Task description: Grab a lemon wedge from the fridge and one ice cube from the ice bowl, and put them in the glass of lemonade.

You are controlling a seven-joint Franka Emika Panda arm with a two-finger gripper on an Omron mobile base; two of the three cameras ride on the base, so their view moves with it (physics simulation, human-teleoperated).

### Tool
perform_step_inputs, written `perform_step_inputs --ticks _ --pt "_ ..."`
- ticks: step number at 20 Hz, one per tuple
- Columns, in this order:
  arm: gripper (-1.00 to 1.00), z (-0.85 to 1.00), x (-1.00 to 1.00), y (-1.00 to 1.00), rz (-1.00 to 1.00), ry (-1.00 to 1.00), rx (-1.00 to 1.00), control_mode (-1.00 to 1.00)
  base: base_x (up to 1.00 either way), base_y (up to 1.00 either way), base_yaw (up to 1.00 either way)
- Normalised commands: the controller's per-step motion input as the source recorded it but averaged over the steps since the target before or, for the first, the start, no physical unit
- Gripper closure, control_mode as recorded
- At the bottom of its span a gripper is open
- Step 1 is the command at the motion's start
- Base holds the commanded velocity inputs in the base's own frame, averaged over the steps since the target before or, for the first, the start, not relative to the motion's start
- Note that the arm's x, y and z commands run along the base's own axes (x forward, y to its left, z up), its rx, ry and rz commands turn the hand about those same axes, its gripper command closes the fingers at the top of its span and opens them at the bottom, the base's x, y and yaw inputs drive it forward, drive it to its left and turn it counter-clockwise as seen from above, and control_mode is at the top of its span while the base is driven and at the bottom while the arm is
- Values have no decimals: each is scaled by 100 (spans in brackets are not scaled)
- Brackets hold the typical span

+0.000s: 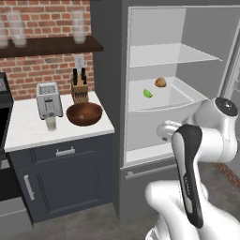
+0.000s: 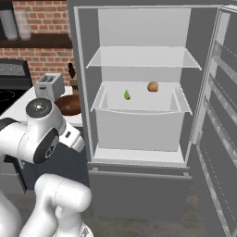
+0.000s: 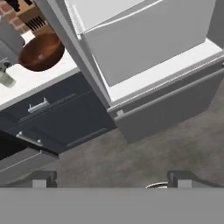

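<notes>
Fridge (image 2: 139, 134) open; lemon wedge (image 1: 148, 93) on middle shelf, near a brown lump (image 1: 161, 82). Ice bowl (image 1: 84, 114) and glass of lemonade (image 1: 50, 123) sit on the surface (image 1: 28, 133) beside the toaster (image 1: 49, 100). Fingers (image 3: 39, 179) spread wide, empty, over floor.

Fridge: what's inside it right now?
Inside the fridge, the lemon wedge and a brown lump sit apart on the middle shelf. The drawer's contents beneath are hidden.

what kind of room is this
A home kitchen, rendered rather than real: a tall dark-grey fridge stands open with white shelves, and beside it a white counter holds a silver toaster and a reddish-brown wooden bowl.
</notes>
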Motion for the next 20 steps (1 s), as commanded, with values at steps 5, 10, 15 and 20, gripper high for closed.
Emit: perform_step_inputs --ticks 5,10,15,20 --pt "-100 -55 0 28 8 0 5 -100 0 0 0" --pt "-100 -19 -13 -1 0 -1 -11 -100 0 0 0" --pt "-100 -4 -22 -19 0 -9 -25 -100 0 0 0" --pt "-100 0 -20 -35 0 -6 -16 -100 0 0 0"
